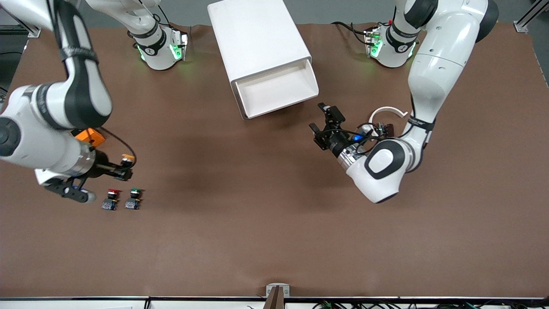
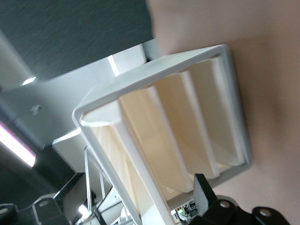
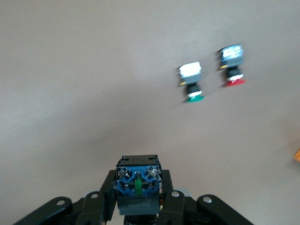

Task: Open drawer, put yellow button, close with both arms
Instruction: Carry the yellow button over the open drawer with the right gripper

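Two grippers were seen from the front. The right gripper was clenched on the yellow button and was held over the table at the right arm's end, just above the red button and the green button, which stood side by side on the table. The drawer was found pulled out of the white cabinet, its tray bare. From the held button it lay well apart, toward the left arm's end and farther from the front camera. The coming carry was judged to run that way. The left gripper was released and empty. It was over the table just beside the drawer's front corner, much the nearer of the two to the drawer, and its arm was moving.

From the left wrist, the cabinet's open front was shown close by, with both of the gripper's fingers at the picture's edge.

From the right wrist, the yellow button's blue base was seen gripped between the jaws and turned toward the camera, so its long axis was judged to run along the fingers. The green button and red button were seen on the table below.
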Robot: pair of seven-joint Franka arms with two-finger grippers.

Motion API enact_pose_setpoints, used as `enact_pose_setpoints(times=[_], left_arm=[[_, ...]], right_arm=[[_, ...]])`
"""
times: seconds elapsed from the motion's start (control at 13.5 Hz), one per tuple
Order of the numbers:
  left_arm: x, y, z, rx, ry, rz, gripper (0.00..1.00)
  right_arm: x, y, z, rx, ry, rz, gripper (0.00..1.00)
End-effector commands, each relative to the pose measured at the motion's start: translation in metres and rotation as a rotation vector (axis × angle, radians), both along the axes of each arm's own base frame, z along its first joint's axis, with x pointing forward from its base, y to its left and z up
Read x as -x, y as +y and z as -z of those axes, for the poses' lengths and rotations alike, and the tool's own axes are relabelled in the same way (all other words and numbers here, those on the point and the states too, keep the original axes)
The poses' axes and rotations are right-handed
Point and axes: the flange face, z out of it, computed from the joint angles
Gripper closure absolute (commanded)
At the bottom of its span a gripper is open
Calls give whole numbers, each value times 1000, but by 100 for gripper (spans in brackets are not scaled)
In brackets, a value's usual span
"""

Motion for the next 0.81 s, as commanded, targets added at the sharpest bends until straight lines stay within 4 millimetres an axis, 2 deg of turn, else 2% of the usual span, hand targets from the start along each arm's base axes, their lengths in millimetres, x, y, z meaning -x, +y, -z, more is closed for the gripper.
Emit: enact_pose_setpoints(times=[0.0, 0.07, 0.15, 0.3, 0.37, 0.52, 0.67, 0.74], left_arm=[[-17, 8, -19, 95, -246, 95, 0], [-23, 13, -24, 149, -342, 120, 0], [-31, 17, -28, 190, -458, 156, 0], [-47, 29, -24, 259, -634, 224, 0], [-58, 36, -31, 302, -738, 261, 0], [-75, 47, -37, 384, -922, 366, 0], [-95, 57, -52, 401, -1098, 437, 0], [-104, 61, -60, 385, -1188, 483, 0]], right_arm=[[33, 76, -24, -2, -16, 94, 100], [51, 111, -30, -1, -16, 126, 100], [66, 138, -32, 3, -10, 170, 100], [98, 194, -39, 13, 2, 247, 100], [113, 219, -43, 16, -1, 273, 100], [141, 254, -54, 22, -7, 317, 100], [167, 283, -56, 49, -14, 356, 100], [181, 297, -50, 81, -28, 371, 100]])
